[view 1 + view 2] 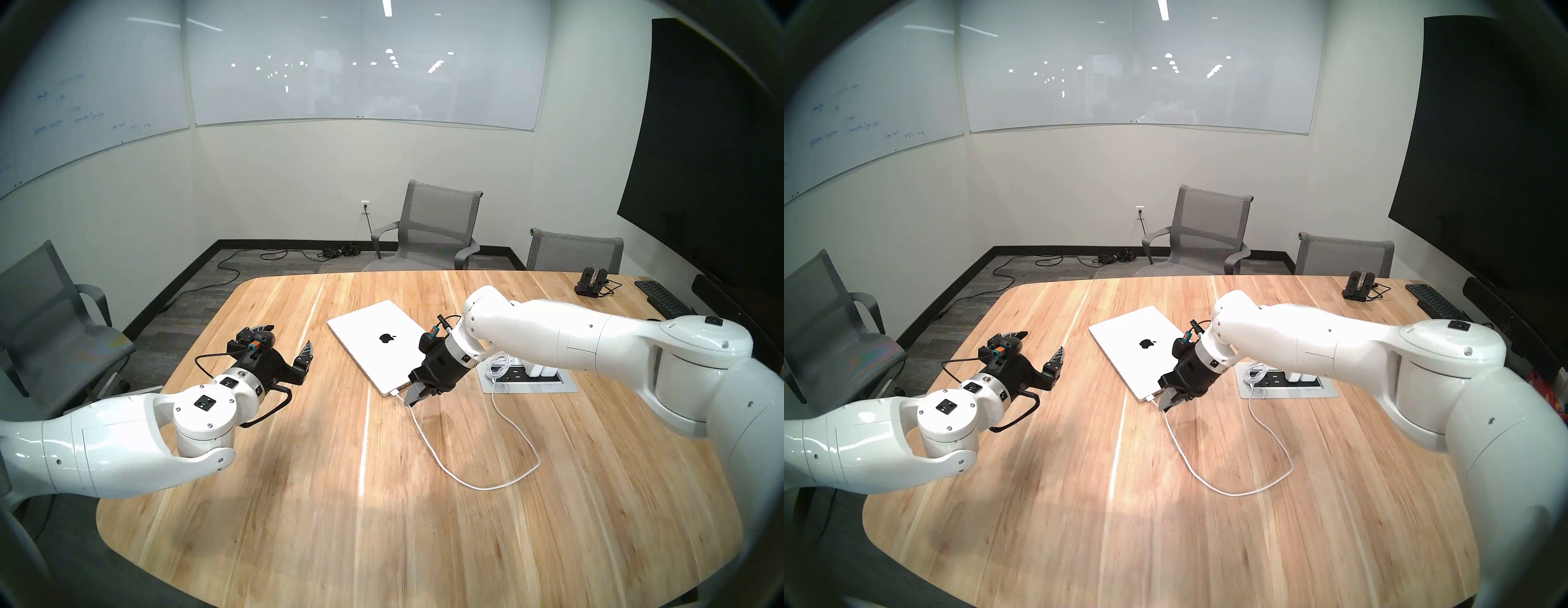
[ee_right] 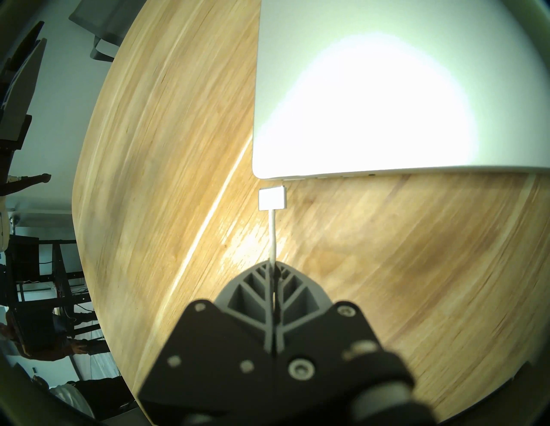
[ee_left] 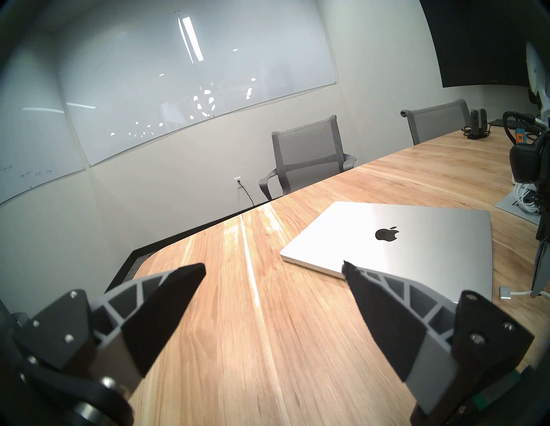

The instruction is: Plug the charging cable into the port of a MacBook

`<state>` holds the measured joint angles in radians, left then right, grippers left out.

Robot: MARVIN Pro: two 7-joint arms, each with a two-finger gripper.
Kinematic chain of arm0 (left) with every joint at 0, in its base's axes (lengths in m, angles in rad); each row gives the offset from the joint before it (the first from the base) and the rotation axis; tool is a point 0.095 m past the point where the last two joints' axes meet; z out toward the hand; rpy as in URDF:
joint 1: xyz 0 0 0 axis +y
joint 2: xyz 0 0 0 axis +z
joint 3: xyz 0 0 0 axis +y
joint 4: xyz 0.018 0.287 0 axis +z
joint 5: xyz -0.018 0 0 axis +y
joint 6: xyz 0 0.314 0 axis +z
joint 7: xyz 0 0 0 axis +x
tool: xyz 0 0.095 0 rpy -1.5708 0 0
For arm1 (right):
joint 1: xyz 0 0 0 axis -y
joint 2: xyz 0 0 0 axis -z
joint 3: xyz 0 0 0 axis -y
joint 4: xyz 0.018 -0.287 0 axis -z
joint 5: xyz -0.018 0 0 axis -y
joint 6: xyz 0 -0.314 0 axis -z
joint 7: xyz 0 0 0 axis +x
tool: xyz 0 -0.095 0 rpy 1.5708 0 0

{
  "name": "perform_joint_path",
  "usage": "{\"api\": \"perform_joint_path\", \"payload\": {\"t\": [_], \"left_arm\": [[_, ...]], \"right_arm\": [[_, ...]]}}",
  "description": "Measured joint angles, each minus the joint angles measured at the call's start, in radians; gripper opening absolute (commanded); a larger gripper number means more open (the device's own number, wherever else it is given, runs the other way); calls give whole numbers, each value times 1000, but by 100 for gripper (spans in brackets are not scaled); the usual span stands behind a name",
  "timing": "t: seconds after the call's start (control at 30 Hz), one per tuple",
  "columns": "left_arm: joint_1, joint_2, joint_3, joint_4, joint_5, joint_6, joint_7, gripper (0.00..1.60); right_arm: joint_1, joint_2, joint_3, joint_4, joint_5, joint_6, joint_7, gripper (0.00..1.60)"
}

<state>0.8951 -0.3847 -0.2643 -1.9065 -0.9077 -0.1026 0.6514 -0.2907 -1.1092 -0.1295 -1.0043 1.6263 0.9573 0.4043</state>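
Note:
The closed silver MacBook (image 1: 373,335) (image 1: 1123,339) (image 3: 431,226) (image 2: 387,89) lies flat mid-table. My right gripper (image 1: 409,400) (image 1: 1163,405) (image 2: 272,267) is shut on the white charging cable (image 1: 488,488) (image 1: 1233,492) a short way behind its flat connector (image 1: 395,391) (image 3: 507,293) (image 2: 272,198). In the right wrist view the connector faces the laptop's side edge near a corner, with a narrow gap between them. Left of the laptop, my left gripper (image 1: 290,335) (image 1: 1043,342) (image 3: 272,266) hovers open with nothing between its fingers.
A recessed power box (image 1: 530,384) sits right of the laptop, holding a bundled white cable (image 1: 498,364). A black keyboard (image 1: 662,297) and a small black dock (image 1: 592,282) stand at the far right. Grey chairs (image 1: 437,229) ring the wooden table (image 1: 297,509).

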Motion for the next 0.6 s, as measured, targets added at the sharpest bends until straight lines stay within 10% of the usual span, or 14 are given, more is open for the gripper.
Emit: {"api": "perform_joint_path", "payload": {"t": [0.6], "left_arm": [[0,0,0,0,0,0,0,160]], "right_arm": [[4,-1,-2,-8,4,0,-8,0]]}}
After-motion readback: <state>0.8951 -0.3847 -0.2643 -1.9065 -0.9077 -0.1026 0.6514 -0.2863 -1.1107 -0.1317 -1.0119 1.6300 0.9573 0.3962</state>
